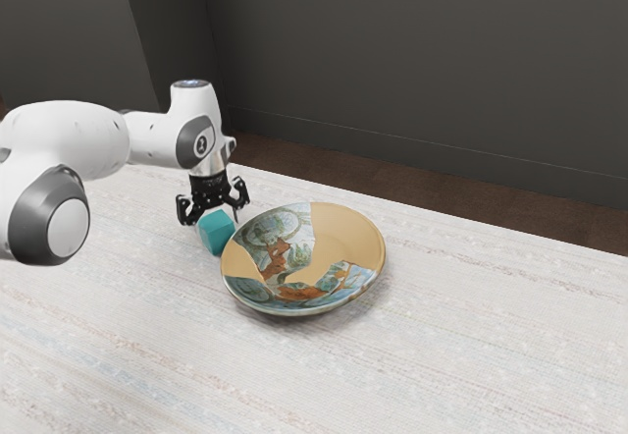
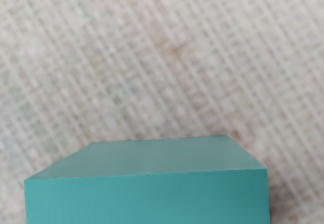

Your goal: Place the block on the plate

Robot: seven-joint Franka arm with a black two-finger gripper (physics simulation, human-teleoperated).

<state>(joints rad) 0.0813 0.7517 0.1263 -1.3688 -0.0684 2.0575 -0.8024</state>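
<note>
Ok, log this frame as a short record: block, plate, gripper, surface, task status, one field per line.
block: teal cube-shaped block, beside the plate, not on it
plate: round, shallow tan plate with patches of painted pattern, upright
gripper: black two-finger gripper, open, above the block with its fingers spread to either side
surface: pale, woven-textured tabletop
block touching plate: cannot tell
task status: block not yet on the plate

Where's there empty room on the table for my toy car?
The table is bare from the plate to the exterior view's right edge, and from the plate down to that view's bottom edge. It's crowded beside the plate toward that view's left, where the block and gripper are close by.
</note>
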